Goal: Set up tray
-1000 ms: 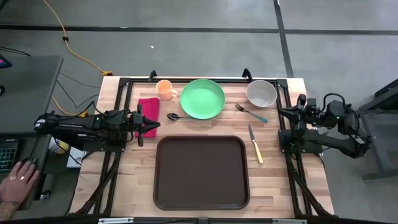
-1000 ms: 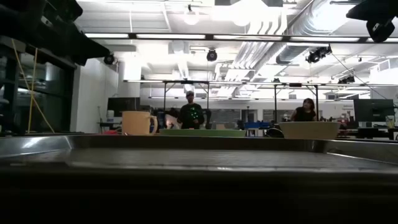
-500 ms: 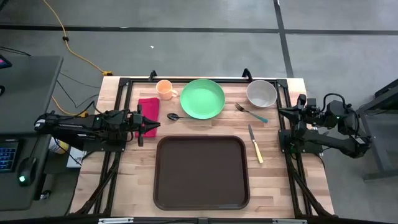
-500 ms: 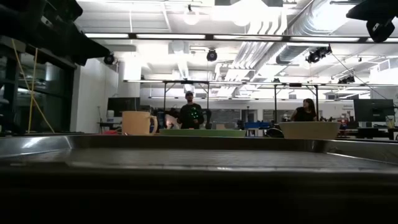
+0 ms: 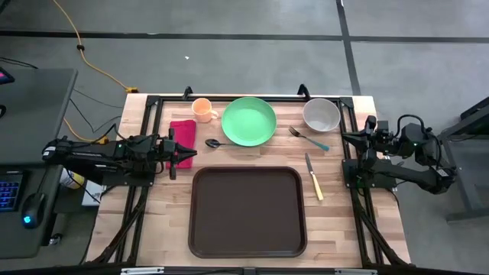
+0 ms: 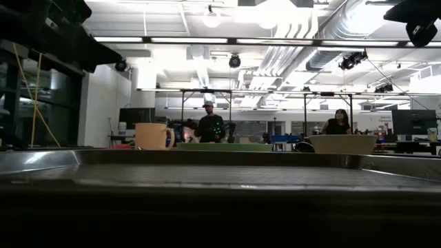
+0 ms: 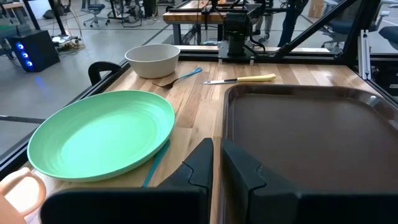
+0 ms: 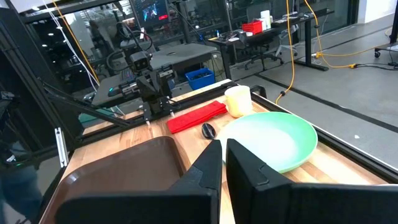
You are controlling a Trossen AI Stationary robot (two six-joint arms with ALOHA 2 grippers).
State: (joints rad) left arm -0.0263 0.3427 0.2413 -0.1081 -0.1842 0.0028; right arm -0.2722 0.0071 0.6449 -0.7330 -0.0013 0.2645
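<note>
One tray, one plate, one bowl

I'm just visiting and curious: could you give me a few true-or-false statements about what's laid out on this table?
1. The large dark brown plastic tray has nothing on it. True.
2. The round green plate sits on the tray. False: it lies on the wooden table beyond it.
3. The yellow-handled knife lies right of the tray. True.
4. The left gripper holds the orange mug. False: the mug stands apart from it, beside the plate.
</note>
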